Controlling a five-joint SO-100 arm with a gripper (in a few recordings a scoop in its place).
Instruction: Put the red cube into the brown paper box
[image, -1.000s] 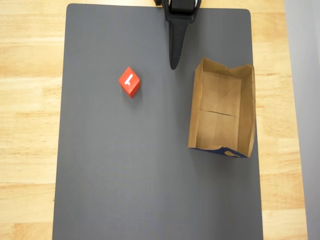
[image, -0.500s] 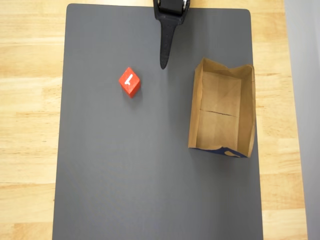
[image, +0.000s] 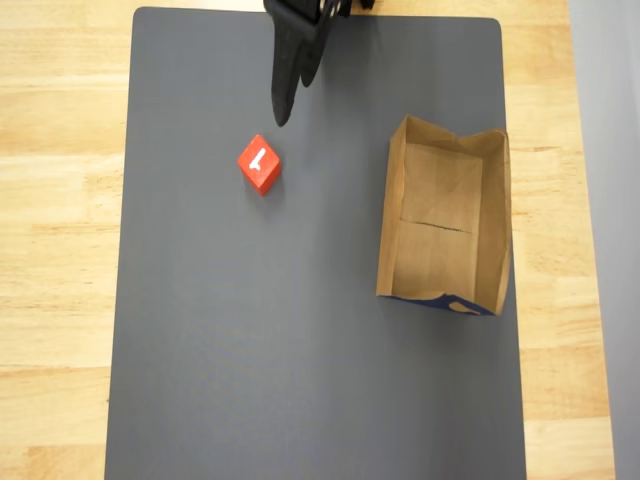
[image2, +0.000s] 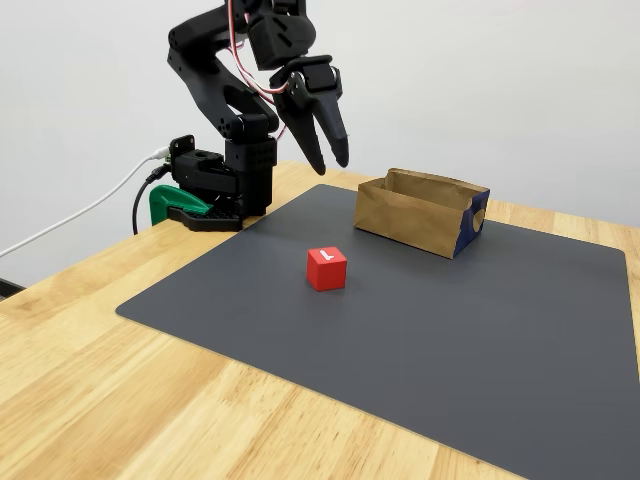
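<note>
The red cube (image: 259, 164) (image2: 327, 268), white mark on its top face, rests on the dark grey mat, turned corner-on in the overhead view. The brown paper box (image: 441, 200) (image2: 405, 220) lies to its right in the overhead view, open side up, with nothing in it and blue print on its near end. My black gripper (image: 283, 118) (image2: 331, 166) hangs in the air, pointing down, a short way behind the cube. In the fixed view its two fingers stand a little apart with nothing between them.
The grey mat (image: 300, 350) covers most of the wooden table (image: 60, 250). My arm's base (image2: 225, 180) and a green clamp (image2: 175, 203) stand at the table's back edge, with a cable running off to the left.
In the overhead view the gripper has swung left, from beside the box's far left corner to just behind the cube. Cube and box have not moved.
</note>
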